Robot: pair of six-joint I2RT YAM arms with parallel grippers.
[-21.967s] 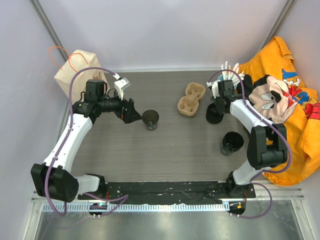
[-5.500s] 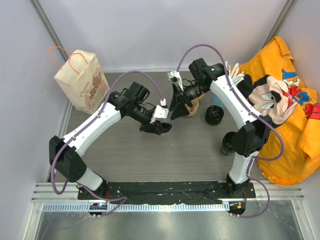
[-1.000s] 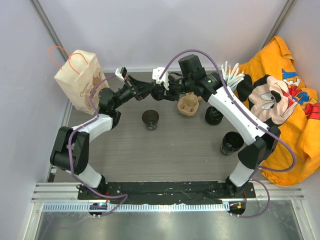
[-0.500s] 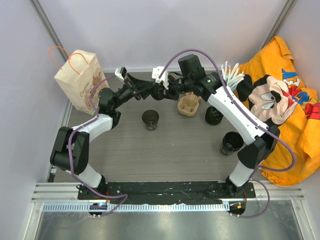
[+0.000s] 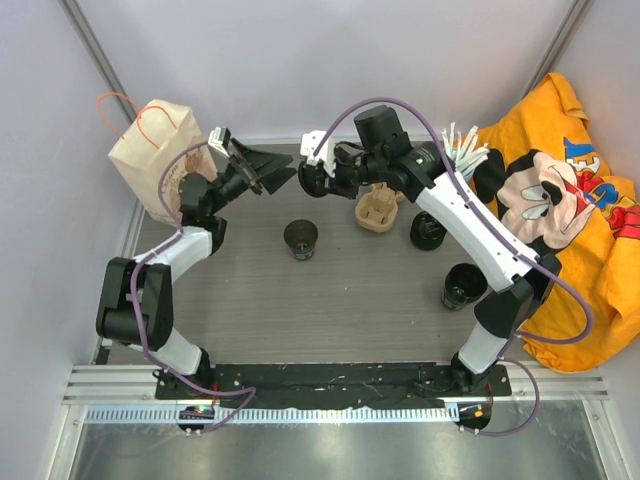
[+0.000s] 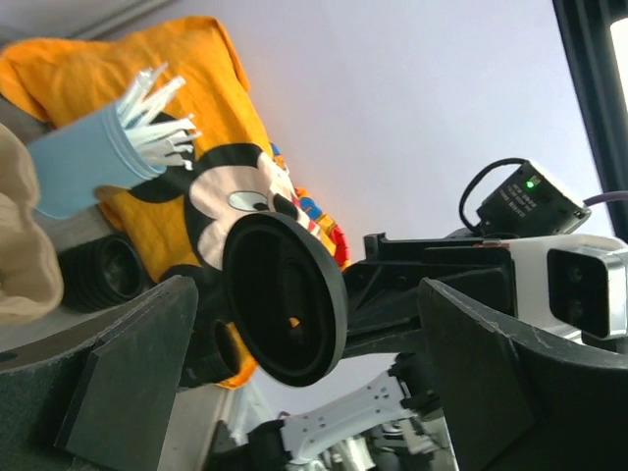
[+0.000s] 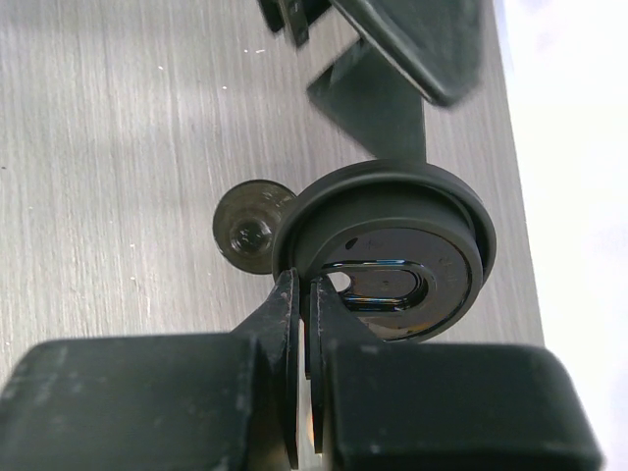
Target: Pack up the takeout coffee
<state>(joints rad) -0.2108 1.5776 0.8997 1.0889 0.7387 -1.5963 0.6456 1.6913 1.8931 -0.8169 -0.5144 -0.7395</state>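
The takeout coffee [image 5: 300,238] is a small open black cup standing on the table left of the cardboard carrier [image 5: 380,210]; the right wrist view shows the cup [image 7: 251,235] from above. My right gripper [image 5: 322,178] hovers above and behind the cup, shut on the rim of a black lid [image 7: 392,255]. My left gripper [image 5: 262,168] stands wide open just left of that lid [image 6: 285,299], which shows between its spread fingers without touching them.
A paper bag [image 5: 160,160] stands at the back left. One more black cup and a stack of black lids stand right of the carrier. A blue cup of white sticks [image 5: 460,150] and an orange printed cloth [image 5: 560,200] fill the right side.
My left gripper has opened, let go of the lid and drawn back to the left. The right gripper has shut on the lid's rim and keeps it in the air.
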